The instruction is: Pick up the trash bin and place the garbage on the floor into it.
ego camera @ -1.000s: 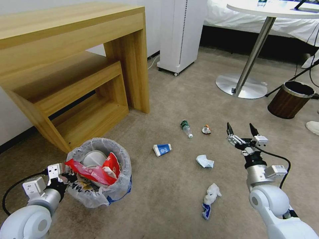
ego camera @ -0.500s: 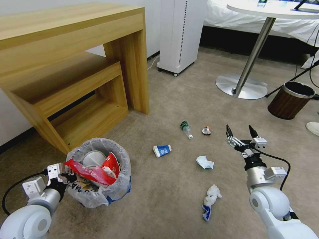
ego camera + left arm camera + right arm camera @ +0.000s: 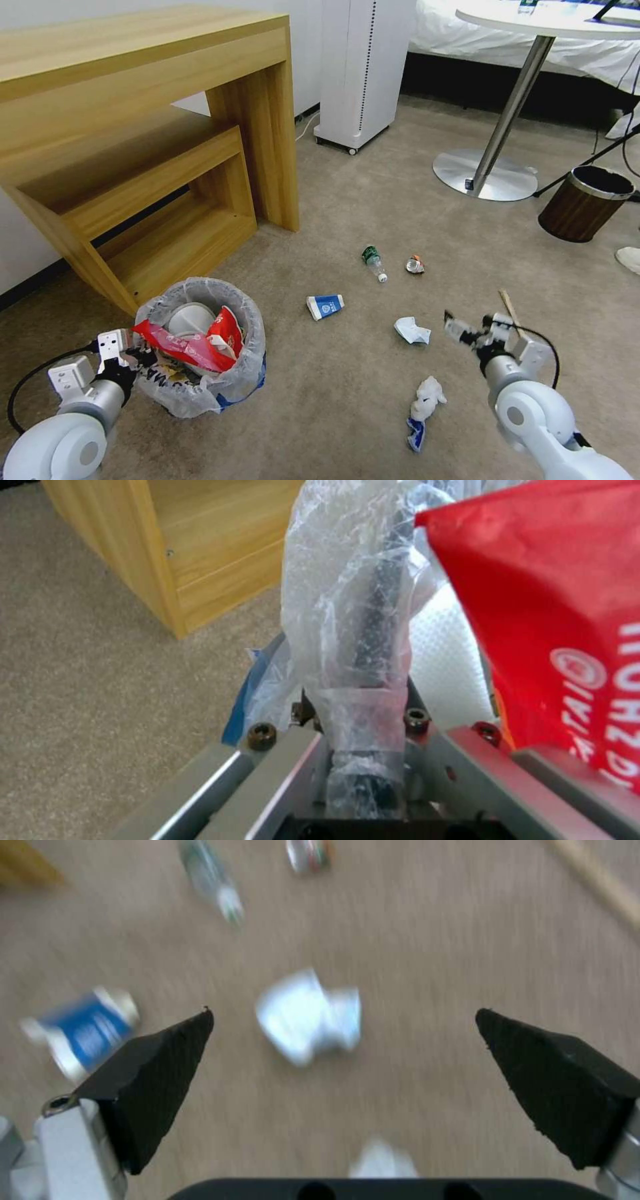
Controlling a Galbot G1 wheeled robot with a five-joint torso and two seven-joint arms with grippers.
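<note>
The trash bin [image 3: 200,393], lined with a crinkly white bag and full of red wrappers, stands on the carpet at lower left. My left gripper [image 3: 137,357] is shut on its rim; the left wrist view shows the jaws of that gripper [image 3: 360,720] clamping the bagged rim [image 3: 363,630] beside a red wrapper [image 3: 553,605]. My right gripper [image 3: 470,321] hangs open low over the floor, just right of a crumpled paper [image 3: 411,330]. In the right wrist view the paper [image 3: 307,1020] lies ahead between the spread fingers of the open gripper [image 3: 343,1015]. Garbage nearby: carton [image 3: 325,306], bottle [image 3: 374,261], crushed cup [image 3: 415,265], tissue wad [image 3: 424,402], wooden stick [image 3: 511,307].
A wooden desk [image 3: 133,100] with a lower shelf stands behind the bin. A white appliance [image 3: 363,67] and a round table's base [image 3: 485,175] are farther back. A brown wood-grain bin [image 3: 583,200] sits at the right. Open carpet lies between the litter.
My right gripper has dropped lower and drawn back and left toward the crumpled paper, uncovering the wooden stick. The left gripper and bin have not moved.
</note>
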